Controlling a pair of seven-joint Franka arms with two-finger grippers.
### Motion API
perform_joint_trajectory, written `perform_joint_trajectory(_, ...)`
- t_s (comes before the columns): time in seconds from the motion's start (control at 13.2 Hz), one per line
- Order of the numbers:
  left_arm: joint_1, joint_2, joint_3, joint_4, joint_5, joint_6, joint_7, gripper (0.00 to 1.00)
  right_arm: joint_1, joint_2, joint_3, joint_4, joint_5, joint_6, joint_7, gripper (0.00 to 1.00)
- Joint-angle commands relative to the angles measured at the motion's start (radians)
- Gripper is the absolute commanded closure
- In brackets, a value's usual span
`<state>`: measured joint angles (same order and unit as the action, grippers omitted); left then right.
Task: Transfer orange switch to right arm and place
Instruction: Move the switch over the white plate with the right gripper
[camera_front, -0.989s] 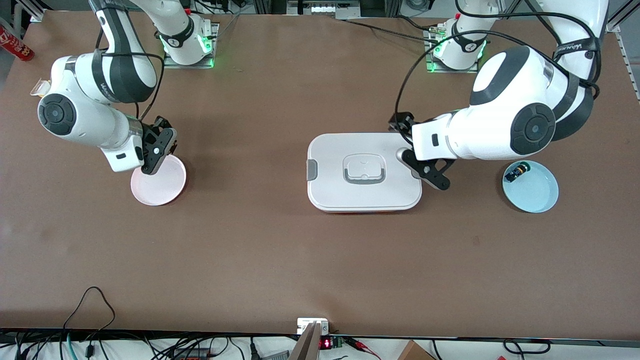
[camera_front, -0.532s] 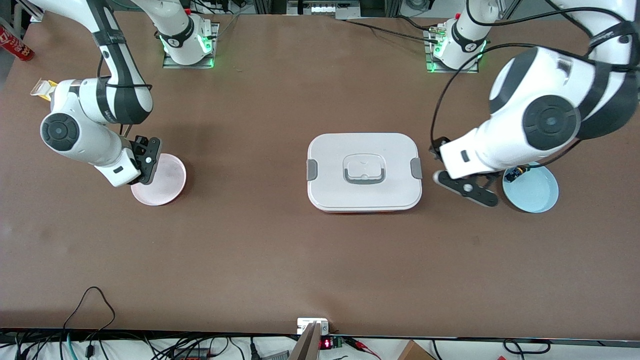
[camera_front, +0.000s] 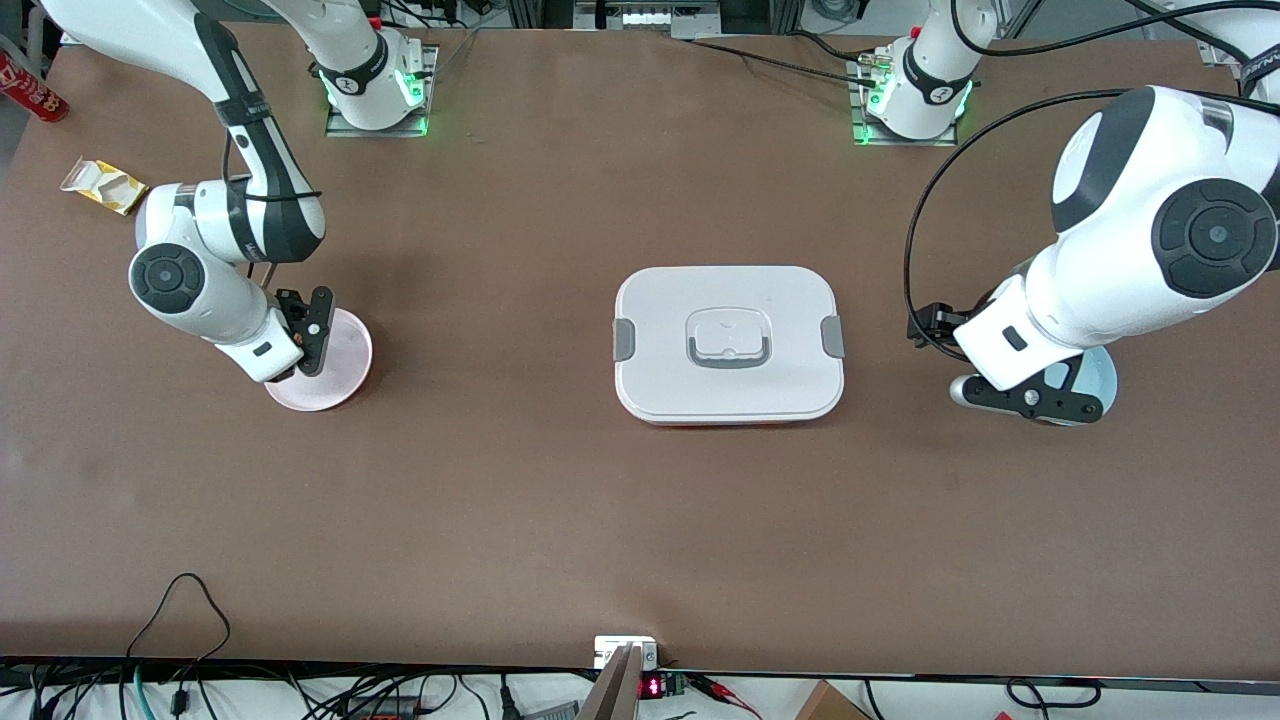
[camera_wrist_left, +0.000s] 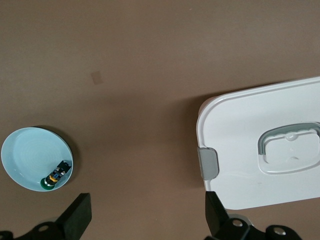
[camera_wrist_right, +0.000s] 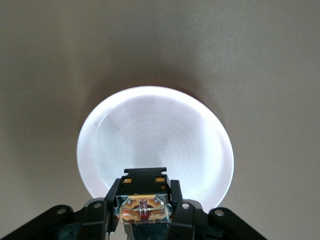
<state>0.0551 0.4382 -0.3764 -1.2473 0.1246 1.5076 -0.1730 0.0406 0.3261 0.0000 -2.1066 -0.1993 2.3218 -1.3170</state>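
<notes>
- Right gripper (camera_front: 308, 338) hangs over the pink plate (camera_front: 342, 380) in the front view.
- Its claw is clamped on the orange switch (camera_wrist_right: 144, 209); the tan-orange block shows between the fingers in the right wrist view, above the plate (camera_wrist_right: 155, 135).
- The switch is held in the air, not on the plate; the front view hides it.
- Left gripper (camera_front: 1035, 398) hangs beside the blue plate (camera_front: 1102, 362), off its 9 o'clock rim.
- Its claw (camera_wrist_left: 147, 220) is spread wide and grips nothing.
- A green-capped switch (camera_wrist_left: 54, 177) lies in the blue plate (camera_wrist_left: 27, 152), against the rim.
- White lidded container (camera_front: 660, 300) sits mid-table; the pink plate is at its 9 o'clock and the blue plate at its 3 o'clock, both well apart from it.
- Yellow carton (camera_front: 103, 184) lies at 10 o'clock from the pink plate.
</notes>
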Motion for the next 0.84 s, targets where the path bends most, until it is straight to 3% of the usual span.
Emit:
perform_joint_trajectory(0.0,0.025,0.002,-0.006,0.026,0.024,-0.018,-0.014,0.0,-0.021,0.016,0.011,-0.032,-0.015,0.07,-0.03,0.94)
perform_joint_trajectory(0.53,0.042,-0.032,-0.001,0.02,0.017,-0.02,-0.006,0.0,-0.03,0.077,0.009,-0.052,-0.015,0.16,-0.065,0.94)
perform_joint_trajectory(0.68,-0.003,-0.105,0.101,-0.045,-0.009,-0.014,0.006,0.0,-0.042,0.094,0.009,-0.055,-0.015,0.191,-0.071,0.94)
perform_joint_trajectory(0.76,-0.074,-0.184,0.2,-0.145,-0.057,0.006,0.007,0.0,-0.042,0.105,0.011,-0.058,-0.015,0.212,-0.071,0.94)
